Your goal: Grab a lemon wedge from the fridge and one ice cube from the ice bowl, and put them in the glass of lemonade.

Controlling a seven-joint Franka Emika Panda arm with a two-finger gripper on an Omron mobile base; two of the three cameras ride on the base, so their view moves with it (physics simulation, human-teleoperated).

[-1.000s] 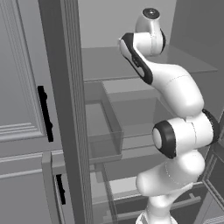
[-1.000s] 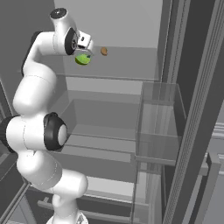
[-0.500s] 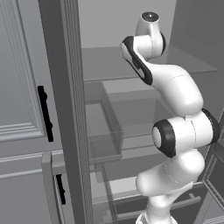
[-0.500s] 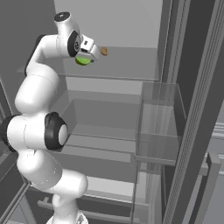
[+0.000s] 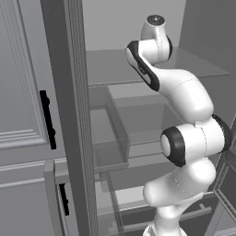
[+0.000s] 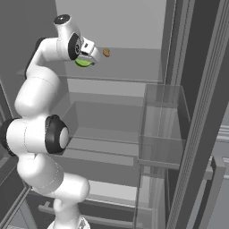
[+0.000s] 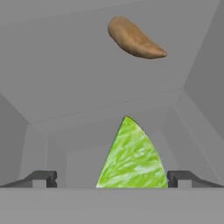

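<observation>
Reaching into the fridge point(image 6: 134, 71), the gripper point(image 7: 111, 178) is spreading wide around the lemon wedge point(image 7: 131, 157), likely light, soft, slippery; best pinched across its flat sides.

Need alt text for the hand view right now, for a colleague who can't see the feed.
A yellow-green lemon wedge stands point-up between the two dark fingertips of the open hand, on a grey shelf inside the fridge. Beyond the wedge lies a small brown oblong item on the same shelf.
</observation>
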